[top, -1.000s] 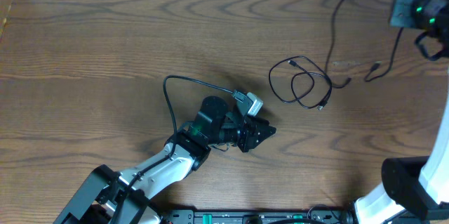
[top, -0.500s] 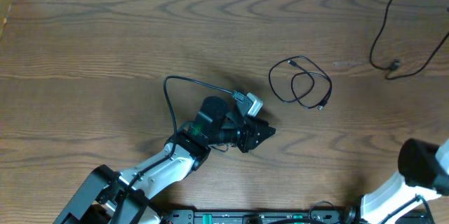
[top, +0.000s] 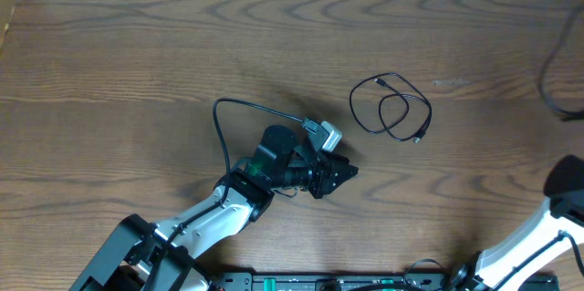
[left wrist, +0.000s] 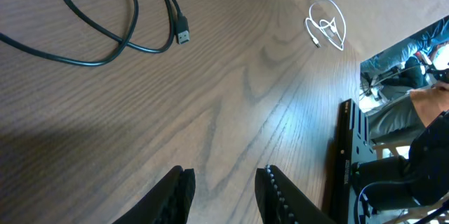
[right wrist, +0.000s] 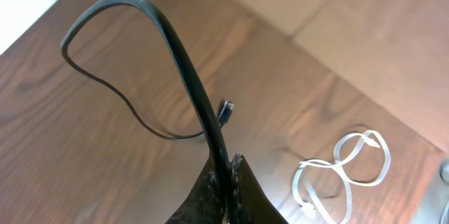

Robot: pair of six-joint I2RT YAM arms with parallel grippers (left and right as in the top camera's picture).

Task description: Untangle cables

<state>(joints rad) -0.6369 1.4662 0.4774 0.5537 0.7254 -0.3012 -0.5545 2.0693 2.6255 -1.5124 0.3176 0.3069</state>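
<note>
A thin black cable [top: 392, 109] lies in a small loop on the table; the left wrist view shows this loop [left wrist: 119, 20] and its plug [left wrist: 182, 33]. My left gripper [top: 345, 171] rests low, left of the loop, and is open [left wrist: 224, 196] with nothing between its fingers. My right gripper [right wrist: 228, 178] is shut on a second black cable [right wrist: 161, 27], which arcs up and ends in a hanging plug [right wrist: 224, 112]. A strand of that cable [top: 550, 86] shows at the overhead's right edge. A white cable [right wrist: 351, 164] lies coiled apart on the table [left wrist: 328, 24].
The left arm's own thick black wire [top: 224, 118] curves over the table behind its wrist. Part of the right arm [top: 566, 195] stands at the lower right. A black rail [left wrist: 347, 161] runs along the table's near edge.
The black cable in the right gripper has swung right and now shows only at the overhead's right edge. The right arm has shifted. The left arm and the looped cable have stayed still.
</note>
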